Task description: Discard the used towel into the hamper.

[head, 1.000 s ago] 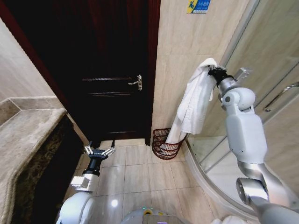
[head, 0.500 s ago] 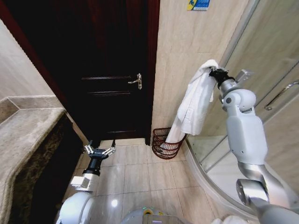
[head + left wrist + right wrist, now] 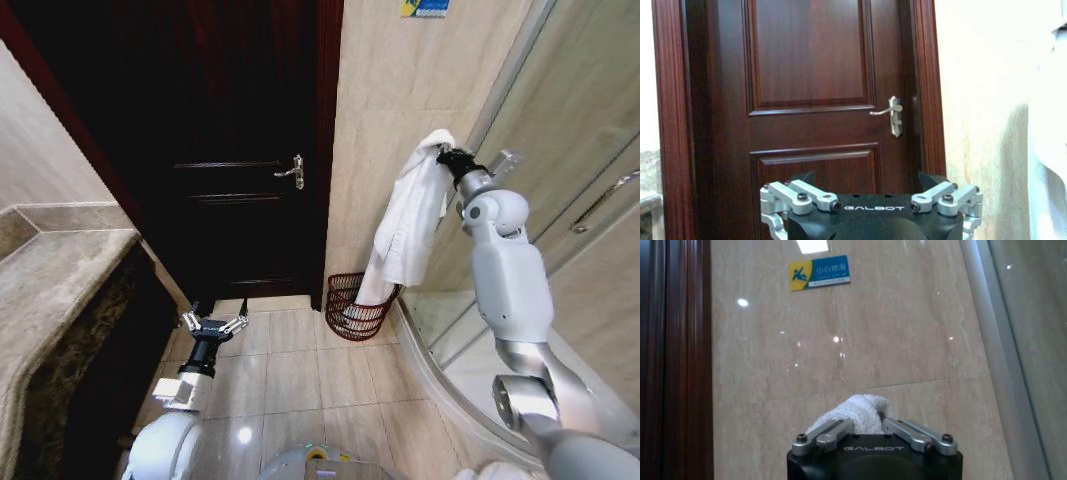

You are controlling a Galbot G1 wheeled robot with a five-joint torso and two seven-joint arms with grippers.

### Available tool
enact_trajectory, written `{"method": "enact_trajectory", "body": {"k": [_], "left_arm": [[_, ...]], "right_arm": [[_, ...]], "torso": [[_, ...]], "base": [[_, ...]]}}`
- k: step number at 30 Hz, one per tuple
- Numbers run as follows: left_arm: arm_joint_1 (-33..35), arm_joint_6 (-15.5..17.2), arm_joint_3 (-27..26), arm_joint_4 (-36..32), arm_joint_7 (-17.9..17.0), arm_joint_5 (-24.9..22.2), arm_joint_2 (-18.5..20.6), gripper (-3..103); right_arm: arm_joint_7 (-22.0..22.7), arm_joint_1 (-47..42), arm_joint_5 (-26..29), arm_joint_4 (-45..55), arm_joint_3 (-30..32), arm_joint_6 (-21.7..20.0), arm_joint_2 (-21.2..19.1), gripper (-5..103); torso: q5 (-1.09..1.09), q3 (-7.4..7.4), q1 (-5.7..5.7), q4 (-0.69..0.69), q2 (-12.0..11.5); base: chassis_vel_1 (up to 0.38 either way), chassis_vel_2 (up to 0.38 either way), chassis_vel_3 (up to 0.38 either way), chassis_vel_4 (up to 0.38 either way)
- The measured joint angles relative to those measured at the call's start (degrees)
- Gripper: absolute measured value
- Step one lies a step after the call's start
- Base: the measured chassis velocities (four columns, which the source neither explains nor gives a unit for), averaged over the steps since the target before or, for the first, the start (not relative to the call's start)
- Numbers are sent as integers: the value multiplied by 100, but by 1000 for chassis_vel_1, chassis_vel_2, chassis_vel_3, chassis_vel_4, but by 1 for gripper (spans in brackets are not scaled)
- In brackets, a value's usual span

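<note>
A white towel (image 3: 410, 215) hangs long from my right gripper (image 3: 446, 155), which is raised high against the beige wall and shut on the towel's top. The towel's lower end reaches down into the hamper (image 3: 355, 306), a dark red-brown wire basket standing on the floor in the corner by the door frame. In the right wrist view a bunch of towel (image 3: 855, 413) sticks out between the closed fingers (image 3: 829, 434). My left gripper (image 3: 212, 324) hangs low over the floor tiles by the counter, open and empty, facing the door.
A dark wooden door (image 3: 235, 150) with a metal handle (image 3: 294, 172) stands shut left of the hamper. A stone counter (image 3: 50, 290) runs along the left. A curved glass shower enclosure (image 3: 560, 200) and its raised sill (image 3: 440, 365) lie to the right. Tiled floor lies between.
My right gripper has shifted slightly left and toward the wall with the towel, so the cloth hangs closer over the hamper. The left arm has stayed put.
</note>
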Motion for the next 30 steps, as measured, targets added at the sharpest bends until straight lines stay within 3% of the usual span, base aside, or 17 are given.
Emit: {"method": "enact_trajectory", "body": {"k": [19,30], "left_arm": [[71,-50,-60,-79,0,-2,-37,100],[58,-53,-43,-72,-2,-3,-42,100]], "right_arm": [[-9,508,-161,-784,-223,114,277,3],[-48,360,-195,-698,-212,175,328,3]], "torso": [[0,-123,-104,0,-226],[0,-187,-158,0,-343]], "base": [[0,0,0,0],[0,0,0,0]]}}
